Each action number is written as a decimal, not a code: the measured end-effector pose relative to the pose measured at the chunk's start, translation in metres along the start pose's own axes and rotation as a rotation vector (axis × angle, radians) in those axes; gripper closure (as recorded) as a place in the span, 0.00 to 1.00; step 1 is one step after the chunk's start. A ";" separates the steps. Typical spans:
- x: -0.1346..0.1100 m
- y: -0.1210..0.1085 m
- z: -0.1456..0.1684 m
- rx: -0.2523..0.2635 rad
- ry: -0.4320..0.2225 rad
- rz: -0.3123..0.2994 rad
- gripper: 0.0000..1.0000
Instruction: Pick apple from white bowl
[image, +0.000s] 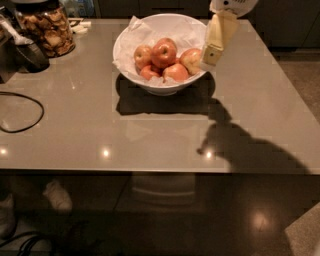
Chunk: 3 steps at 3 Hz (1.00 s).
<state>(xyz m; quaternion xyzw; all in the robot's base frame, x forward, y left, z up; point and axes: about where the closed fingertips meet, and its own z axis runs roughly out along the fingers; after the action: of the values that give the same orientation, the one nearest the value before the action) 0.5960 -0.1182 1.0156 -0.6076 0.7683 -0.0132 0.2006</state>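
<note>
The white bowl (165, 86) stands at the back middle of the grey table, lined with crinkled white paper. It holds several apples. The apple (164, 52), deep red and glossy, sits on top in the middle; paler and smaller apples lie around it. My gripper (212, 55) hangs from the upper right, its cream fingers pointing down over the bowl's right rim, beside a pale apple (191, 60) and to the right of the red apple.
A glass jar of brown snacks (46, 29) stands at the back left beside a dark appliance (20, 55). A black cable (20, 112) loops on the table's left. The table's front edge (160, 172) runs across the middle.
</note>
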 end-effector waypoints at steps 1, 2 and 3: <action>-0.007 -0.006 -0.002 0.021 -0.019 -0.003 0.00; -0.009 -0.007 0.003 0.000 -0.048 0.030 0.00; -0.037 -0.019 0.026 -0.053 -0.086 0.086 0.00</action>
<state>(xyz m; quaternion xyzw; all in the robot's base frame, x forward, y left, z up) 0.6286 -0.0821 1.0074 -0.5790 0.7846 0.0418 0.2179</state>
